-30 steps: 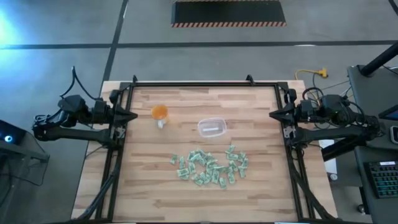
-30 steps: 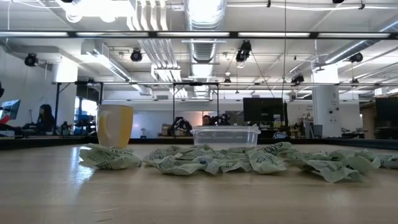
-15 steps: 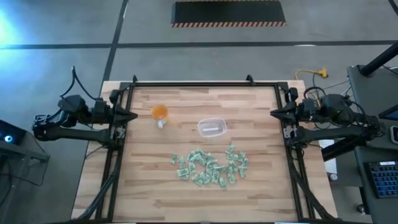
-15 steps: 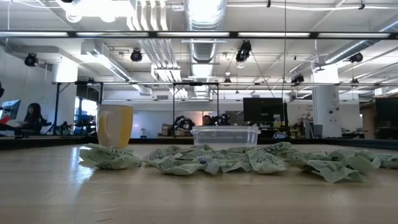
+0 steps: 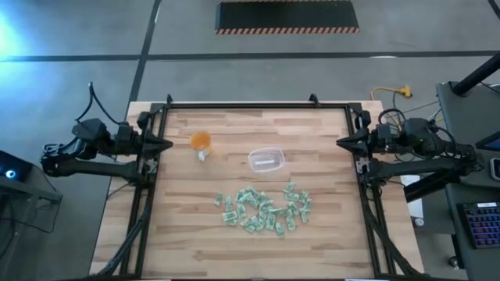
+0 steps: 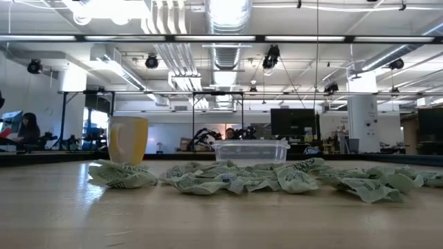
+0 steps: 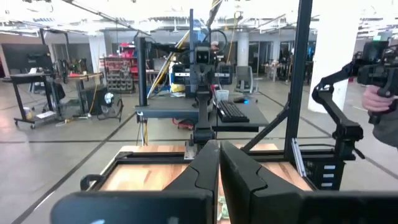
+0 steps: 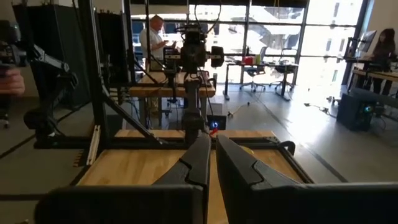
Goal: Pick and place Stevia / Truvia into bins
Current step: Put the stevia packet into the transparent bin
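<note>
Wooden worktop (image 5: 187, 234): Stevia packets (image 5: 266, 209) heaped well beyond both closed pincers, left pincer (image 5: 167, 145) and right pincer (image 5: 341, 143); open wide, take one edge packet toward the clear tub (image 5: 265, 161).

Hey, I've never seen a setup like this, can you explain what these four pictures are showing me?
It is a robot with two dark arms at a wooden table. One picture looks straight down, one looks level across the tabletop, and two come from cameras on the arms' wrists. The left gripper and right gripper wait at opposite table edges, both shut and holding nothing. On the table lie a heap of small green-and-white paper packets, a small clear plastic tub and an orange round cup. The packets are meant to go into the tub.
</note>
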